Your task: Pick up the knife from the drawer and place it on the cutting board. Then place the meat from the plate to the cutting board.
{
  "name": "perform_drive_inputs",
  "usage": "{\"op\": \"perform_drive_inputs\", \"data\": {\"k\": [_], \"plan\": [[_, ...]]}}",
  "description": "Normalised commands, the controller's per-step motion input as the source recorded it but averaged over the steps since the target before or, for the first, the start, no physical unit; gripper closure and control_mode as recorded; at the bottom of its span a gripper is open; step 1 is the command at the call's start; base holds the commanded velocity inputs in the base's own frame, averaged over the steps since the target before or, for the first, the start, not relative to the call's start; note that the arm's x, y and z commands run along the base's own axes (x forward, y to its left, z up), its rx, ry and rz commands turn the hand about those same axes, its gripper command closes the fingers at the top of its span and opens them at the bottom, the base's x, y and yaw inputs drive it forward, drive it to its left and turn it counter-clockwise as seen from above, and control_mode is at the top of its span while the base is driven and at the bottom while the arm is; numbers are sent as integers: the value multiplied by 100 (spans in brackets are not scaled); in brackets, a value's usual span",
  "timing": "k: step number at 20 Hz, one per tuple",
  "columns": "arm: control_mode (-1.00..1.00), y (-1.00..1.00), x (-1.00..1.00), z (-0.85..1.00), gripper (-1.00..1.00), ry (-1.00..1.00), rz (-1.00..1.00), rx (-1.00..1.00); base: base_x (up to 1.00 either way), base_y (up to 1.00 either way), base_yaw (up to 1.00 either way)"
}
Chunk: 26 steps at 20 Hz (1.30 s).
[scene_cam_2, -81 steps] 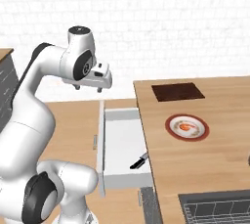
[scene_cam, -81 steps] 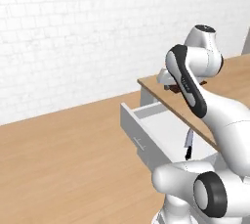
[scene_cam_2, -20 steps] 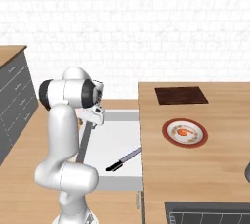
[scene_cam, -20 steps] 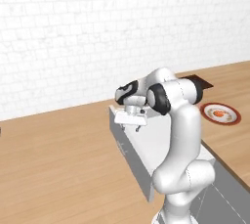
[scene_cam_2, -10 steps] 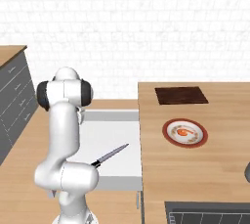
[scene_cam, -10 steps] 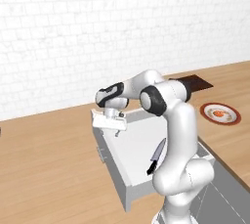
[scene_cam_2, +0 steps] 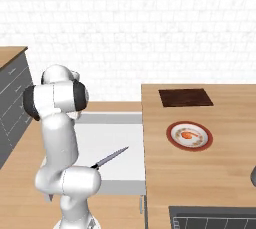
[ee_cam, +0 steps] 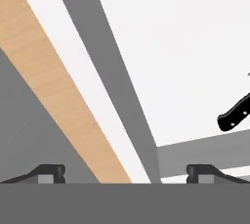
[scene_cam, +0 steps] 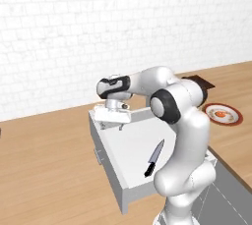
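One knife (scene_cam: 154, 157) lies loose on the white floor of the drawer (scene_cam: 123, 143), which stands pulled far out, in the lower middle of the left base view; its black handle points toward the bottom of the frame and the silver blade runs up and to the right. In the hand view the handle end shows at the right edge. The gripper (scene_cam: 114, 116) hangs at the drawer's far left corner, in the centre-left of that view, well apart from the knife, and in the hand view its two dark fingertips (ee_cam: 48, 172) stand wide apart with nothing between them — open and empty. The cutting board (scene_cam_2: 185, 97) sits in the upper right of the right base view, on the wooden counter (scene_cam_2: 220, 173), and just below it the plate (scene_cam_2: 189, 136) carries the small orange meat (scene_cam_2: 188, 135) on its white centre. The knife looks stiff, light and thin, lying almost flush with the drawer floor, so the smooth blade would likely slip from the pads; the thicker black handle is the better place to take hold, with the jaws set across its width. The meat looks small and soft — a gentle pinch across its curl should do.
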Motion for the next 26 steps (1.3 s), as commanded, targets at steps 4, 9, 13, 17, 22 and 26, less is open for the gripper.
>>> {"op": "perform_drive_inputs", "data": {"k": [4,9,13,17,22,26], "plan": [[-100,-82,-100,36,-100,-14,0,0,0,0,0],[-100,-98,-100,0,-100,-16,-5,1,0,0,0],[-100,-96,-51,-19,-100,-3,-8,1,0,0,0],[-100,-79,12,-24,-100,0,-3,0,0,0,0],[-100,-63,43,-5,-100,3,0,0,0,0,0],[-100,-44,9,-28,-100,6,-1,0,0,0,0]]}}
